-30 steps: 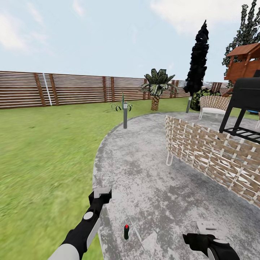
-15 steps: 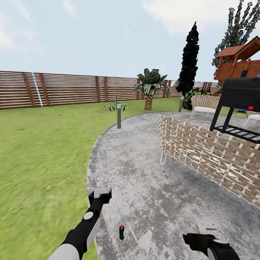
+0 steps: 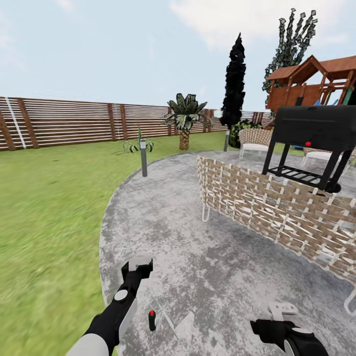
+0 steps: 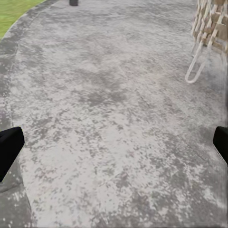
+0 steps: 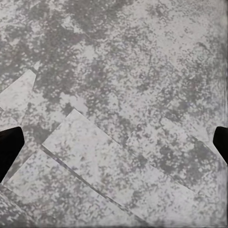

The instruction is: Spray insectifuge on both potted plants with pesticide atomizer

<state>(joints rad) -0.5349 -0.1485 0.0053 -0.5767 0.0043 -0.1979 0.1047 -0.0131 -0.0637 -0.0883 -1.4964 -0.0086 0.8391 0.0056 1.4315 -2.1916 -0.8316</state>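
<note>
Pesticide atomizer [image 3: 152, 320] stands upright on the patio [image 3: 198, 257] between my outstretched arms, left gripper [image 3: 137, 263] and right gripper [image 3: 283, 311] both spread empty, woven bench [image 3: 277, 212] ahead right.

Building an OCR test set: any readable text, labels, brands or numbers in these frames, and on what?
None readable.
pesticide atomizer: a red dot on its head, no lettering visible.
black grill: a red spot on its front, no text.
wicker sofa, fence: plain.
</note>
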